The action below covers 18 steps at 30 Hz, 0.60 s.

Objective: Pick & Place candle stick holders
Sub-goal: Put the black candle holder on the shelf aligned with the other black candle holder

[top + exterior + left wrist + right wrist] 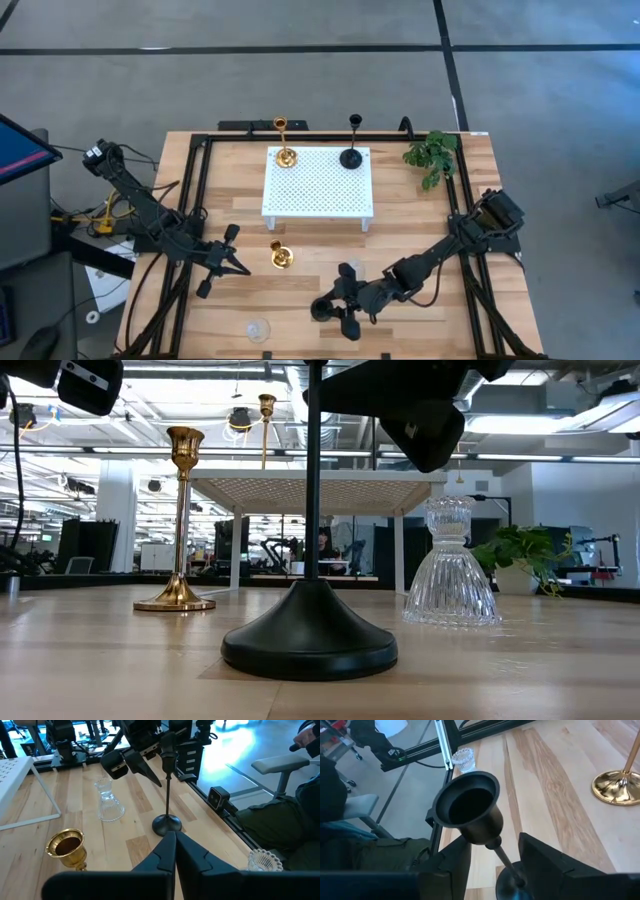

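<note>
1. The step in hand appears to be the pick of a black candle stick holder [322, 309], which stands upright on the tabletop [430, 215] at the lower centre of the high view.

2. The right gripper [495, 852] is at that holder: in the right wrist view its two fingers [451, 860] stand on either side of the thin stem just below the cup. They look close around the stem, but whether they already press on it cannot be told.

3. In the low view the holder's round base [309, 640] sits flat on the wood, so nothing is lifted yet.

4. The left gripper [222, 262] waits at the lower left of the high view, its fingers closed together and holding nothing.

5. Other holders:
   - A gold holder [282, 257] stands on the tabletop just right of the left gripper.
   - A second gold holder [286, 156] and a second black holder [350, 157] stand on the top edge of the white perforated platform [318, 183].
   - One clear glass holder [450, 563] stands near the gripped black one; another [258, 329] sits at the bottom left of the high view.

6. The next move likely calls for a firm squeeze on the stem, then a straight lift. The holder must stay upright and clear the glass one beside it on the way to the platform.
</note>
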{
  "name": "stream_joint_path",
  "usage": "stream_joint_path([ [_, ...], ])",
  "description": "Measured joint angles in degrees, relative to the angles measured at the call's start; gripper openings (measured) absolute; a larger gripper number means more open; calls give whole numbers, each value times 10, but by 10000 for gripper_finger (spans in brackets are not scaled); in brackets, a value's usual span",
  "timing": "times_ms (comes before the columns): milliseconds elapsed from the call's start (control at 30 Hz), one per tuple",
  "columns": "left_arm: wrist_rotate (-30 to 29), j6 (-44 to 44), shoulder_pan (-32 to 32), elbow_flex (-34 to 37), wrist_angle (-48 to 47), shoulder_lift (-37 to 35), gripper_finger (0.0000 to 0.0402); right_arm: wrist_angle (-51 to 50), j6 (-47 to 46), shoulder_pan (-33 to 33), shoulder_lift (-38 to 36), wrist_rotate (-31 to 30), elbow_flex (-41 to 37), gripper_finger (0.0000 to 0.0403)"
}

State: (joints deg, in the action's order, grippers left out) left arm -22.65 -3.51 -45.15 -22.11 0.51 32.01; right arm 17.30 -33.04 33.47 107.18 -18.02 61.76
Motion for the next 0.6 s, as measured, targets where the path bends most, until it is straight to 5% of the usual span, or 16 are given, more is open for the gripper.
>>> stream_joint_path([
  [600,0,0,0,0,0,0,7,59,2,-5,60,1,8,129],
])
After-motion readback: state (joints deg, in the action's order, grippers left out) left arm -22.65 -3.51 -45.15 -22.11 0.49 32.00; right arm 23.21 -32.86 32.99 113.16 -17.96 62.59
